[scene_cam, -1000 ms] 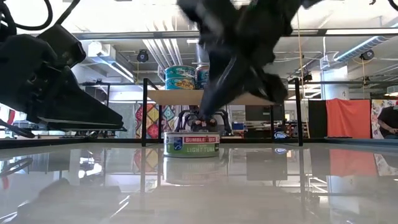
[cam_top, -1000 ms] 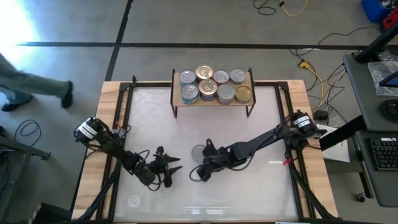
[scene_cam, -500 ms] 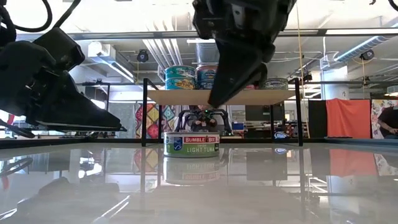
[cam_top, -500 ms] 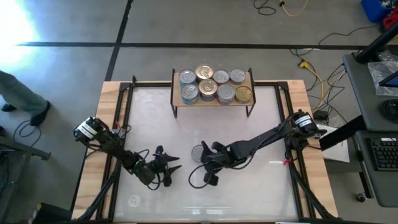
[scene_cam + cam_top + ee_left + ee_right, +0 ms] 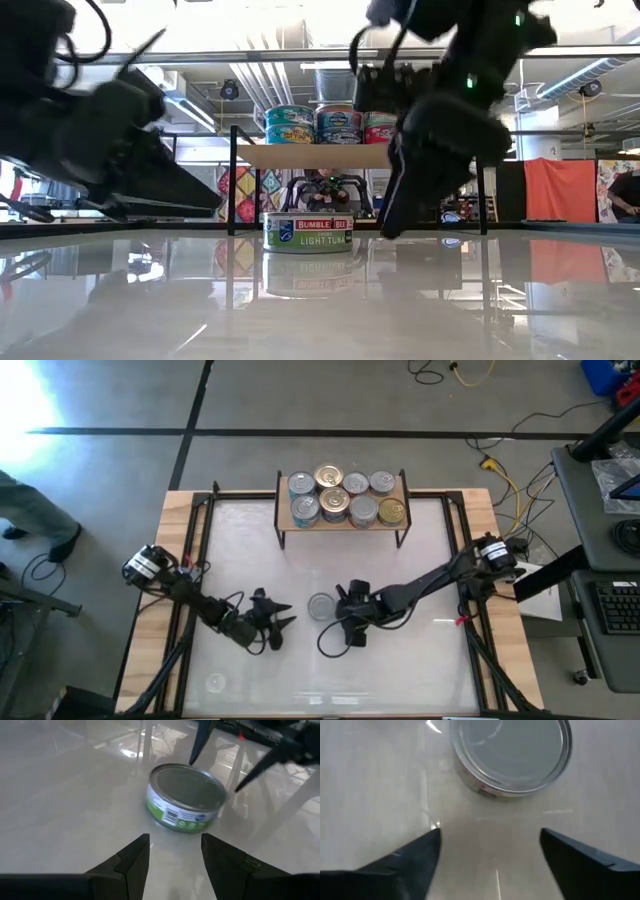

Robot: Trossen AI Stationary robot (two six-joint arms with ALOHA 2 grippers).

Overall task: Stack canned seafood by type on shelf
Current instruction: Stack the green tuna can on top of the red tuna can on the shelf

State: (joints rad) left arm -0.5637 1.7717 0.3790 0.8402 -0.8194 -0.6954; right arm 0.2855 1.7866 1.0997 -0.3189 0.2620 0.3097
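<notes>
One tin of canned seafood (image 5: pixel 322 606), silver-topped with a green and white label (image 5: pixel 309 232), stands upright on its base on the white tabletop. My left gripper (image 5: pixel 288 616) is open, low on the tin's left, pointing at it (image 5: pixel 186 797) without touching. My right gripper (image 5: pixel 340 618) is open just right of the tin and on its near side, slanting down toward it (image 5: pixel 511 755) with a gap between. Several more tins (image 5: pixel 345 495) stand on the shelf (image 5: pixel 284 510) at the far edge, some stacked two high (image 5: pixel 290 125).
The shelf's black legs (image 5: pixel 233 180) stand behind the lone tin. Wooden borders (image 5: pixel 160 610) frame the tabletop. Cables trail along both arms. A person's legs (image 5: pixel 30 520) show on the floor at the left, off the table.
My right gripper has opened from shut and rolled about its own axis. It has sunk from above the tin to a low spot on the tin's right. My left gripper has slid a little toward the tin. The tin has stayed where it was.
</notes>
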